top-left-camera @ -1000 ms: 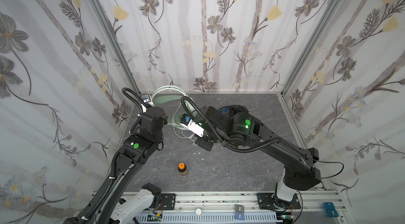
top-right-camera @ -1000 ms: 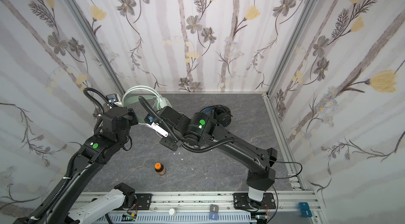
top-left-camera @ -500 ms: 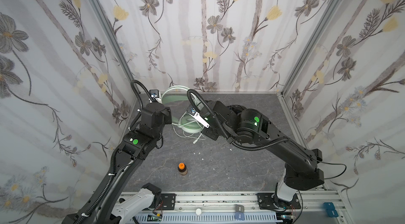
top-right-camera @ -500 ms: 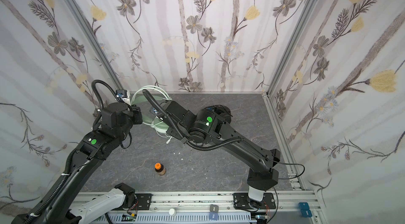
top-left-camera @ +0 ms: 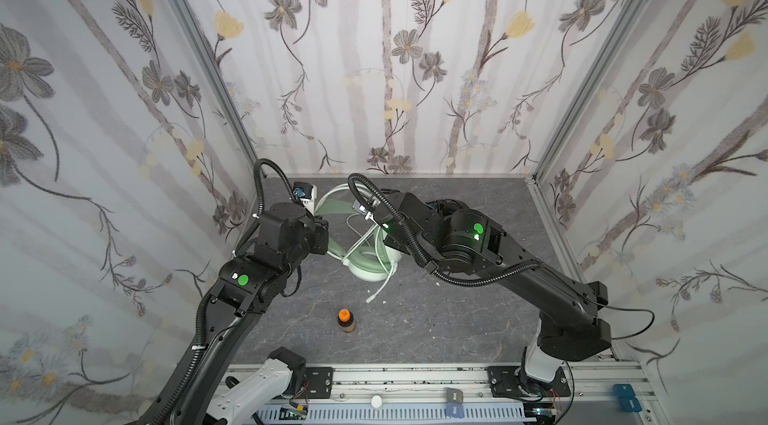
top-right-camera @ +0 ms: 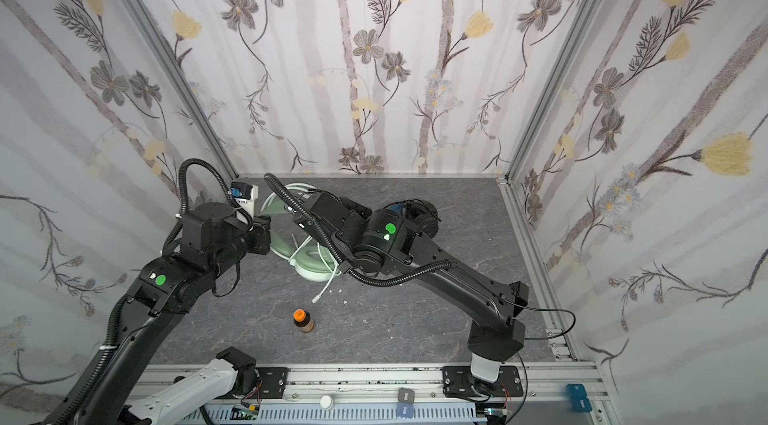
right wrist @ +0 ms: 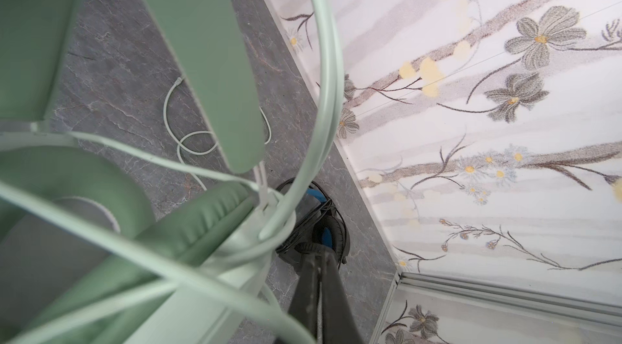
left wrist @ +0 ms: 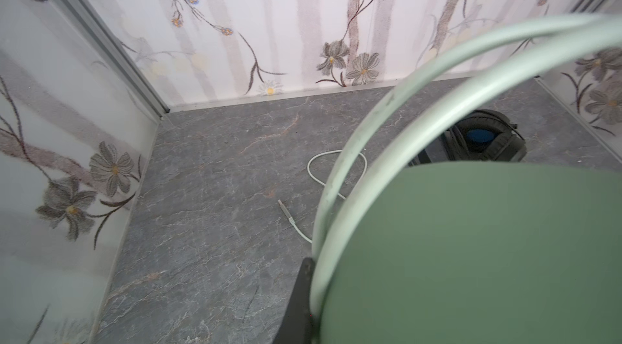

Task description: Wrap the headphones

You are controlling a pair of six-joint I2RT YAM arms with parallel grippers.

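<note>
The grey worktop (top-left-camera: 457, 319) carries the black headset and a small bottle. Over its back-left part, between the two arms, the mint-green headset (top-left-camera: 368, 269) hangs tilted in the air, with the headband arching up toward the back wall (top-left-camera: 374, 69). We judge it light, with springy wire hoops (left wrist: 353, 143) and soft cushions. The padded strap (left wrist: 471, 258) or a hoop should give a firm hold, while a cushion would only squash.

The left tool (top-left-camera: 332, 242) is clenched and, as we read the left wrist view, grasps the headset at the strap. The right tool (right wrist: 318, 278) is clenched too; we cannot tell whether it pinches anything.

The black headset (top-right-camera: 419, 215) lies near the back wall, to the right of the mint one. In a top view the right arm (top-right-camera: 436, 273) half hides it, but both wrist views show its blue lining.

The white cable (top-left-camera: 382, 283) looks limp and apt to slip, so we would take it near its end. Both top views show one end trailing toward the small orange-capped bottle (top-left-camera: 345, 321). The left wrist view shows a metal plug (left wrist: 284, 207) on bare worktop, and we cannot match it surely to that end.
</note>
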